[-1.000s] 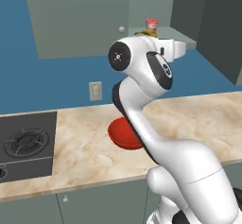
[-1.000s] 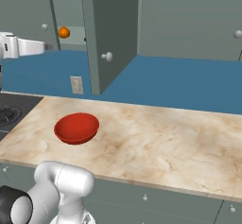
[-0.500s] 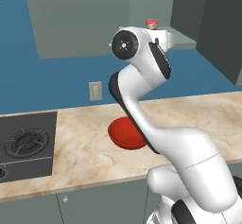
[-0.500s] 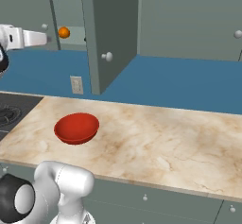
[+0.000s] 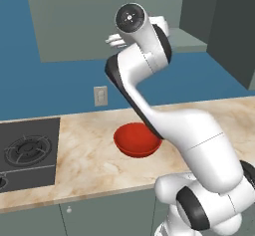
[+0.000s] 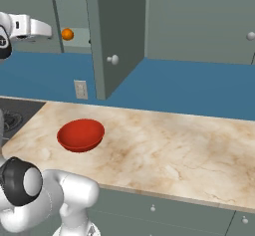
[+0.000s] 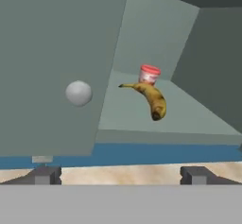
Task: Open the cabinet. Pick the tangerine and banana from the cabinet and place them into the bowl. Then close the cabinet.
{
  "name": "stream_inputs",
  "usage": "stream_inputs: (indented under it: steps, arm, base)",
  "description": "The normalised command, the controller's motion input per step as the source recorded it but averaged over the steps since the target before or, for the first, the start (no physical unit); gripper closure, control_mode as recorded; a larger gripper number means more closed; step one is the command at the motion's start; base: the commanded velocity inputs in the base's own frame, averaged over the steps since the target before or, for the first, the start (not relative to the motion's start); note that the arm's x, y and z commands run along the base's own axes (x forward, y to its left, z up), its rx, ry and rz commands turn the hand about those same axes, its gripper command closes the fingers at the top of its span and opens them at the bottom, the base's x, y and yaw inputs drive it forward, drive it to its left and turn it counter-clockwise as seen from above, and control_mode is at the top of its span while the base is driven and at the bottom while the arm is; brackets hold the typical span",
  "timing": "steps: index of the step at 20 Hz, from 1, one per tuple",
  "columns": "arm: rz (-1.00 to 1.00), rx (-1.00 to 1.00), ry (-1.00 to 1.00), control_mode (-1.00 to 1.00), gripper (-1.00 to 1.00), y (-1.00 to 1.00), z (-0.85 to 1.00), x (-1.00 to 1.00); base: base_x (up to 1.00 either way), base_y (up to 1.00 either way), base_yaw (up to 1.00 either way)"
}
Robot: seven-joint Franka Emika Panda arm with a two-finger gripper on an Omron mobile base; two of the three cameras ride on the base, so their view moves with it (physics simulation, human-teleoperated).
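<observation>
The cabinet (image 6: 199, 16) has one door (image 6: 117, 31) swung open and the other door (image 7: 47, 53), with its pale knob (image 7: 78, 93), shut. On the shelf inside, the banana (image 7: 151, 99) lies in front of a red-and-white cup (image 7: 149, 74). The tangerine (image 6: 67, 34) sits on the same shelf, just right of my hand. My gripper (image 7: 120, 176) is open and empty. It is level with the shelf, in front of it, and faces the banana. The red bowl (image 5: 137, 140) (image 6: 80, 134) rests on the marble counter below.
A stove top (image 5: 30, 153) is set into the counter left of the bowl. A wall socket (image 5: 100, 95) is behind the bowl. The open door stands out over the counter (image 6: 174, 145) to the right of the shelf.
My hand has risen from below shelf height to shelf level, and the arm's upper joints have swung left. The jaws have stayed wide apart. The bowl and fruit have not moved.
</observation>
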Motion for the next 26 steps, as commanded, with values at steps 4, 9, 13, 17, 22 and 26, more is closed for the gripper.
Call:
stream_inputs:
  steps: [4,9,13,17,22,26]
  arm:
    - [0.05,0.00,0.08,-1.00,-1.00,0.31,0.00,0.25]
    - [0.03,0.00,-0.01,-1.00,-1.00,0.18,0.00,0.38]
    - [0.03,0.00,-0.05,-1.00,-1.00,0.01,0.00,0.46]
    - [0.04,0.00,-0.01,-1.00,-1.00,0.00,0.00,0.48]
    - [0.02,0.00,0.00,-1.00,-1.00,0.11,0.00,0.44]
    - [0.01,0.00,0.00,-1.00,-1.00,0.23,-0.01,0.46]
  base:
    - [0.00,0.00,0.00]
    - [0.00,0.00,0.00]
    - [0.00,0.00,0.00]
    - [0.00,0.00,0.00]
    - [0.00,0.00,0.00]
    - [0.00,0.00,0.00]
